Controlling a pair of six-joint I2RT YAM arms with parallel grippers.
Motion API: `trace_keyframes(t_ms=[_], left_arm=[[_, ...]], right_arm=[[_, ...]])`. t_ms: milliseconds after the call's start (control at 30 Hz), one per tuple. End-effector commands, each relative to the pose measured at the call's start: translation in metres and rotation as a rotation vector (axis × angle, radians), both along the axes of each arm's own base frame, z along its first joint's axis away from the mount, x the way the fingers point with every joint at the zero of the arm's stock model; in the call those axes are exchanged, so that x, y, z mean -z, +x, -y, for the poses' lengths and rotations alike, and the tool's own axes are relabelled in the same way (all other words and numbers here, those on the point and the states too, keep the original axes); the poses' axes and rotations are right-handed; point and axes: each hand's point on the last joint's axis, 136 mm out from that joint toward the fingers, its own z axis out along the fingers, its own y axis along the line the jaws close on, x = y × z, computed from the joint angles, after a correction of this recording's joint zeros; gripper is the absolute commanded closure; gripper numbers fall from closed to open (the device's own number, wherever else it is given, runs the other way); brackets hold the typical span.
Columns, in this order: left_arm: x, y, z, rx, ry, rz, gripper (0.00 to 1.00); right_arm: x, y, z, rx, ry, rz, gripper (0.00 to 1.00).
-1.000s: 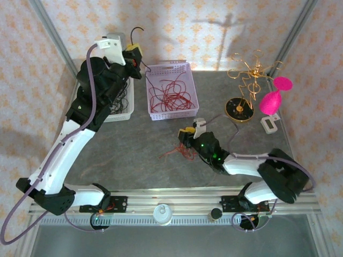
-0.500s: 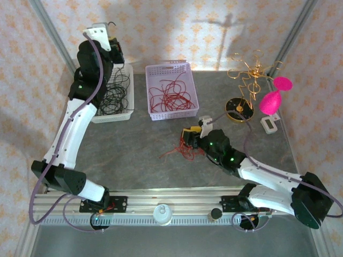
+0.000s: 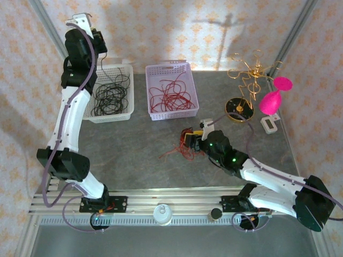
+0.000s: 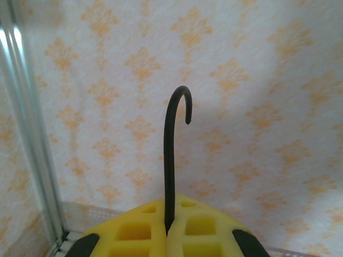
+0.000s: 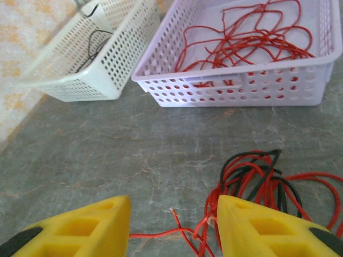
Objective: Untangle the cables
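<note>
My left gripper point(image 3: 96, 38) is raised high by the back wall, above the far-left corner of the white basket point(image 3: 127, 113). In the left wrist view it point(image 4: 169, 233) is shut on one black cable point(image 4: 170, 160), whose hooked end sticks up past the fingertips. A tangle of red and black cables point(image 3: 181, 148) lies mid-table. My right gripper point(image 3: 188, 138) sits low over it, open. In the right wrist view the tangle point(image 5: 257, 171) lies by the right finger point(image 5: 252, 219), and a red strand point(image 5: 161, 234) runs between the fingers.
The white basket holds black cables point(image 3: 110, 96). A lilac basket point(image 3: 167, 66) beside it holds red cables point(image 3: 171, 96). A gold wire ornament point(image 3: 249, 75), a pink object point(image 3: 272, 100) and a small white block point(image 3: 269, 124) stand at the back right.
My left arm has sunk a little and swung left, from beside the lilac basket to above the white basket, carrying the black cable. My right gripper has hardly moved over the tangle.
</note>
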Motion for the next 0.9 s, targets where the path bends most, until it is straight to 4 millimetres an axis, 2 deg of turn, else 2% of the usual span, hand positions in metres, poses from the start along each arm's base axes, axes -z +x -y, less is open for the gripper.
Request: trace_keyframes(t_ms=[0, 200, 367, 567, 633, 667, 700, 767, 867], left_arm=[[0.014, 0.015, -0.018, -0.056, 0.020, -0.003, 1.00], [0.069, 0.047, -0.037, -0.084, 0.016, -0.109, 1.00], [0.115, 0.064, -0.045, -0.061, -0.035, -0.181, 1.00], [0.189, 0.072, -0.050, -0.058, -0.104, -0.292, 1.00], [0.217, 0.070, -0.050, -0.061, -0.143, -0.341, 0.95], [0.225, 0.068, -0.051, -0.066, -0.159, -0.355, 0.89], [0.252, 0.069, -0.052, -0.077, -0.181, -0.404, 0.81], [0.278, 0.066, -0.053, -0.091, -0.212, -0.452, 0.71], [0.307, 0.063, -0.050, -0.077, -0.244, -0.515, 0.69]], right_arm=[[-0.008, 0.008, 0.009, 0.094, 0.003, -0.029, 0.54], [0.002, 0.013, 0.049, 0.299, -0.033, -0.076, 0.52], [0.020, 0.010, 0.067, 0.355, -0.106, -0.173, 0.52], [0.039, 0.003, 0.082, 0.375, -0.127, -0.277, 0.58], [0.042, 0.000, 0.086, 0.386, -0.135, -0.297, 0.59], [0.045, -0.001, 0.088, 0.390, -0.141, -0.305, 0.60], [0.047, -0.002, 0.089, 0.391, -0.145, -0.314, 0.60], [0.051, -0.004, 0.087, 0.374, -0.142, -0.330, 0.62], [0.057, -0.008, 0.079, 0.329, -0.123, -0.356, 0.66]])
